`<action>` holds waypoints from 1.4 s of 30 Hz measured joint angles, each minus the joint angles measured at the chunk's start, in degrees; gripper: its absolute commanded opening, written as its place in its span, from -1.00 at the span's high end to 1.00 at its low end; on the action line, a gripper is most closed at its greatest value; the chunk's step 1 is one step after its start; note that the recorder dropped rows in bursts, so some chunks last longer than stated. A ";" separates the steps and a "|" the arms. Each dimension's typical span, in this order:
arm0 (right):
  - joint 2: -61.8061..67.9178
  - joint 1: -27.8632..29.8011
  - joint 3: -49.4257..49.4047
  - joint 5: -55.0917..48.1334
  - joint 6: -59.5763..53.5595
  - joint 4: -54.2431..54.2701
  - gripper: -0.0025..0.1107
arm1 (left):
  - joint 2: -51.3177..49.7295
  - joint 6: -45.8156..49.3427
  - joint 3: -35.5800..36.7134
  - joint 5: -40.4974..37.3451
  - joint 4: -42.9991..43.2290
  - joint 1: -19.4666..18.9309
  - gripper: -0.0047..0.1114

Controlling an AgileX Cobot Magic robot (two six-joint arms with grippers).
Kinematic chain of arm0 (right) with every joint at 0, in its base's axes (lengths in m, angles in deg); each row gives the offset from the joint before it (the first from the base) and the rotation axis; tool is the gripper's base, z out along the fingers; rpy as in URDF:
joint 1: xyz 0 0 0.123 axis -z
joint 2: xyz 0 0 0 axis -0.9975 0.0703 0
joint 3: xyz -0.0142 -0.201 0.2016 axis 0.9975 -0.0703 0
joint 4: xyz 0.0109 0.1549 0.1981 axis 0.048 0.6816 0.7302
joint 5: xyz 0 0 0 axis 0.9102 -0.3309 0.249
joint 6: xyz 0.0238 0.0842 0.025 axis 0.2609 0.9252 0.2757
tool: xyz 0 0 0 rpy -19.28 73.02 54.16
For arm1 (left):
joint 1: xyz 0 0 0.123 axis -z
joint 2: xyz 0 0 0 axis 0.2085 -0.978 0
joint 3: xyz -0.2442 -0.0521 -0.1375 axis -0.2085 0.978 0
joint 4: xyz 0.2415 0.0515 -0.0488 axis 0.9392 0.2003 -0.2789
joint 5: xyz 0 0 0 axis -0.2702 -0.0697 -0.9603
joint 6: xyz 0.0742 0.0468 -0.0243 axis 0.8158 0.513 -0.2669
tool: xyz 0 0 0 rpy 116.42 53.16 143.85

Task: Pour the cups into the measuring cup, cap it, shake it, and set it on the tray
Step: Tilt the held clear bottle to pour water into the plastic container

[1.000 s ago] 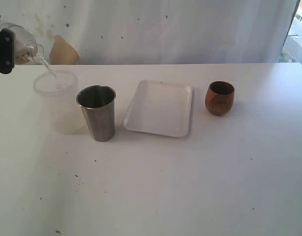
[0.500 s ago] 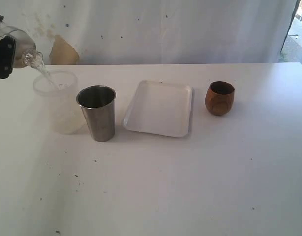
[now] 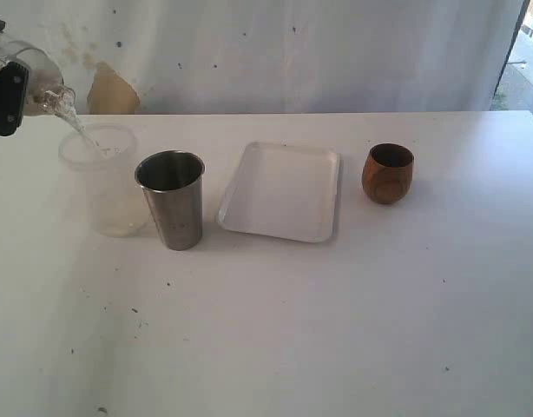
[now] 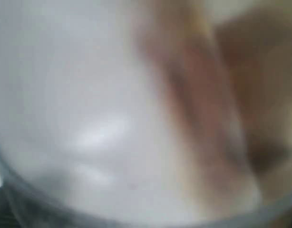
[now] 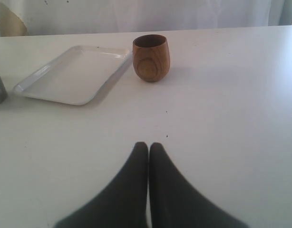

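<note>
Fingers of the left gripper (image 3: 8,94) clasp the rounded clear cup (image 3: 34,71), tilted above the worktop's (image 3: 336,330) left end and streaming into the frosted translucent measuring cup (image 3: 100,187); a gentle tilt, lip centred over that rim, should avoid splashing, while the right gripper's (image 5: 148,148) fingers sit pressed together

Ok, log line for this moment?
left gripper: holds clear cup tilted, pouring into frosted measuring cup | right gripper: shut, empty | steel tumbler, wooden cup: upright | tray: empty
</note>
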 measured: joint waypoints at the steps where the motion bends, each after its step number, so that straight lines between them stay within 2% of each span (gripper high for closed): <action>1: 0.00 0.00 0.00 0.00 0.00 0.00 0.96 | 0.00 0.77 0.00 0.10 0.00 0.00 0.92; 8: 0.00 0.00 0.00 0.00 0.00 0.00 0.96 | 0.00 4.96 0.00 0.23 0.00 0.00 0.92; 24: 0.00 0.00 0.00 0.00 0.00 0.00 0.96 | -0.53 5.10 -0.96 1.13 0.00 0.00 0.92; 32: 0.00 0.00 0.00 0.00 0.00 0.00 0.96 | -3.61 5.10 -1.89 1.61 0.00 1.22 0.92; 42: 0.00 0.00 0.00 0.00 0.00 0.00 0.96 | -3.85 6.97 -1.89 5.79 0.00 1.35 0.92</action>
